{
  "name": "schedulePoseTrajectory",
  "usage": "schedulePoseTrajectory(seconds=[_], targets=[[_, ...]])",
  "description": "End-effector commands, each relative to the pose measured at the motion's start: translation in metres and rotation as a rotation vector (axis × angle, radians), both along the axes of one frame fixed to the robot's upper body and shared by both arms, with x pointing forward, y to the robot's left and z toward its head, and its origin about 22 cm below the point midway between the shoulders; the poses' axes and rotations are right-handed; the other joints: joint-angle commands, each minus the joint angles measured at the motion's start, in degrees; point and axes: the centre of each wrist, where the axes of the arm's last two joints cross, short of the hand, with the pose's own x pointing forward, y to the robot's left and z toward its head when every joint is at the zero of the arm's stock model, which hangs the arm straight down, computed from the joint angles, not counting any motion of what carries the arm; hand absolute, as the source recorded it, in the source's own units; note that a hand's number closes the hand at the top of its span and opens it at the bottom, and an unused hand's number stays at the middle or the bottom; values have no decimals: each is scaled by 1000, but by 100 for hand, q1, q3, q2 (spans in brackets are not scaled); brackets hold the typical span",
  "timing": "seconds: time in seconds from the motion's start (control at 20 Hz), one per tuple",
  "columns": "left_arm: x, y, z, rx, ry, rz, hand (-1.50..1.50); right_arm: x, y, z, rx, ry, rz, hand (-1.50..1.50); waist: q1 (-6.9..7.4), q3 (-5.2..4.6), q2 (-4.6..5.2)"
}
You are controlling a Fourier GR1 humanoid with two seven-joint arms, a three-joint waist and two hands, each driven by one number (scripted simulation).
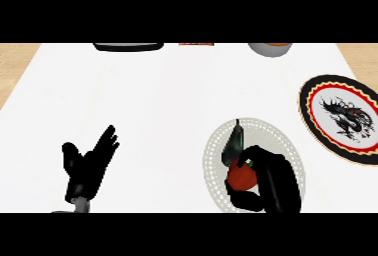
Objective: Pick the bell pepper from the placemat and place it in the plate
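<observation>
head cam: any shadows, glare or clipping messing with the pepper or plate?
Head view: lighting flat, no glare on the white counter. Right hand curls round the red pepper and hides part of it, over the placemat. Plate is clipped by the right edge and looks taller than wide. Left hand rests open, lower left.

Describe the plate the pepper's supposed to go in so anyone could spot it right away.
Look along the right edge of the white counter. The plate lies there, up and to the right of the pale round placemat where the right robot hand grips the red bell pepper. Only it has a black-and-red rim and a black dragon design.
</observation>
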Motion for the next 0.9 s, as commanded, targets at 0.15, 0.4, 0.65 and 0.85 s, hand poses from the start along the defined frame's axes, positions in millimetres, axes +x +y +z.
schedulePoseTrajectory(seconds=[0.15, 0.4, 0.65, 0.85], targets=[[-12, 10, -14, -8, 8, -11, 0, -32, 18, 46, 185, -200, -215, 150, 15, -1, 3], [0, 7, 3, -1, -7, -16, 0, -11, -24, 56, 298, -276, -375, 150, 63, 6, 24], [-1, 0, 6, -4, -3, -29, 0, 8, -72, 55, 456, -338, -437, 150, 108, 15, 36], [5, 9, -13, 8, 9, -4, 0, 17, -126, 29, 400, -398, -495, 150, 67, 12, 49]])
